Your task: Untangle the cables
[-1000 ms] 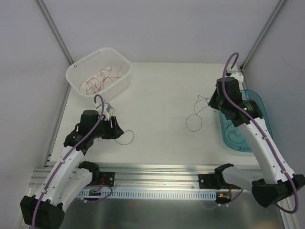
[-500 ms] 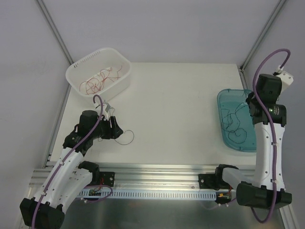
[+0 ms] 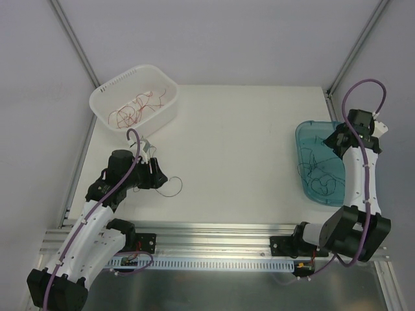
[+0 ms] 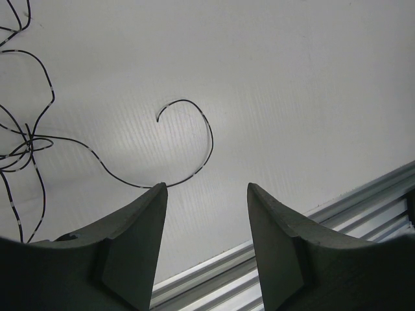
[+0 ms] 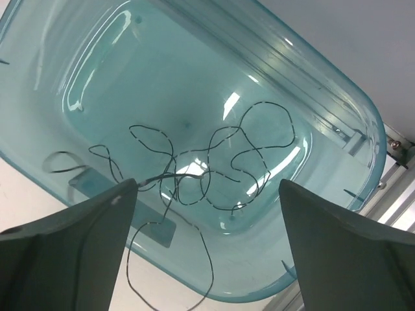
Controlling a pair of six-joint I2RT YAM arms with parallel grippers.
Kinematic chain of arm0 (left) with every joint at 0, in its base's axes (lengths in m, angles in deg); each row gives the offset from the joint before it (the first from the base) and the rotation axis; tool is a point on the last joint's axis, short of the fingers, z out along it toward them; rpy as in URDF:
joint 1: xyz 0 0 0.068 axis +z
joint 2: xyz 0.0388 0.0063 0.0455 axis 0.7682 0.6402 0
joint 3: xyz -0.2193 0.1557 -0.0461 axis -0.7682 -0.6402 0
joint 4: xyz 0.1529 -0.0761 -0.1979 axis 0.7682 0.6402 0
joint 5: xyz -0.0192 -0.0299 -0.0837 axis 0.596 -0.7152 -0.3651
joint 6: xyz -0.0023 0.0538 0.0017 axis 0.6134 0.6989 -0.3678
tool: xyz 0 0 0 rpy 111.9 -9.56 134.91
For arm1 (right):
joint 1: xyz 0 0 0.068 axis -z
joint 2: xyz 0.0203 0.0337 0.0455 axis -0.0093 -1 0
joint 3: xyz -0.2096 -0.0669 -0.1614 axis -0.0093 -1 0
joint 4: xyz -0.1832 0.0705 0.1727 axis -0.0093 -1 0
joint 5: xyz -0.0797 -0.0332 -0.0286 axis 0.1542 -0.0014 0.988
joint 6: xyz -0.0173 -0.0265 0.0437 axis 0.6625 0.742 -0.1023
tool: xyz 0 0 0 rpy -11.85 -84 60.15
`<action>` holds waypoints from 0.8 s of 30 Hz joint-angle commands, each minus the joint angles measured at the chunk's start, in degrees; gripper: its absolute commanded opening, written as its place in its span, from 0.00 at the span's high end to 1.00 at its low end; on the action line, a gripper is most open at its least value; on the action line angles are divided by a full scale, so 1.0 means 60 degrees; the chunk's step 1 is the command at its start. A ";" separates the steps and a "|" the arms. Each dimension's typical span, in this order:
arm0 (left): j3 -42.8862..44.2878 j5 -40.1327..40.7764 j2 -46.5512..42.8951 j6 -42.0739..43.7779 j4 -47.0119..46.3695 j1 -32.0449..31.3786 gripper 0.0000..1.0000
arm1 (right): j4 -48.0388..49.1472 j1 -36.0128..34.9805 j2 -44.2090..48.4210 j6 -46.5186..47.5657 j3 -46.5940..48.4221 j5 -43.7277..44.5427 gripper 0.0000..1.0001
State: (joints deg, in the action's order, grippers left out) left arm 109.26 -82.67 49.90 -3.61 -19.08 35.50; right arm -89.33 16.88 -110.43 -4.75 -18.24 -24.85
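Observation:
Thin black cables (image 5: 188, 172) lie curled in a teal bin (image 5: 337, 97) at the table's right, and one strand hangs over its left rim. My right gripper (image 5: 207, 184) hovers over them, jaws wide open and holding nothing; a cable end touches the left fingertip (image 5: 126, 188). From above, that gripper (image 3: 338, 141) sits over the bin (image 3: 299, 150). My left gripper (image 4: 206, 188) is part open well above the table, with a curled black cable (image 4: 209, 139) lying ahead of it. A small black tangle (image 4: 23, 144) lies to the left.
A white basket (image 3: 167, 115) at the back left holds red cables (image 3: 133, 110). An aluminium rail (image 3: 214, 230) runs along the table's near edge, close to the left gripper (image 3: 157, 176). Grey walls enclose the table on three sides.
My right arm swung from mid-table to over the teal bin carrying a black cable, then opened; the cable now lies in the bin. The left arm has not moved.

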 commanded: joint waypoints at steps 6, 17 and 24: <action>0.0134 0.0123 0.0026 0.0061 0.0004 -0.0055 0.47 | -0.0452 -0.0059 0.1299 0.0158 0.0606 -0.2153 0.00; 0.0119 0.0314 0.0319 -0.0071 0.0062 -0.0055 0.47 | -0.1022 -0.0997 0.2880 0.0322 -0.0432 -0.1127 0.01; 0.0090 0.0358 0.0363 -0.0115 0.0106 -0.0055 0.47 | -0.0877 0.1897 0.2240 -0.0719 -0.0420 -0.2240 0.00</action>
State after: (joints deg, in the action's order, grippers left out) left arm 109.26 -81.18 51.82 -4.05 -19.04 35.50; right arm -94.73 20.59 -94.63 -5.16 -21.98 -32.81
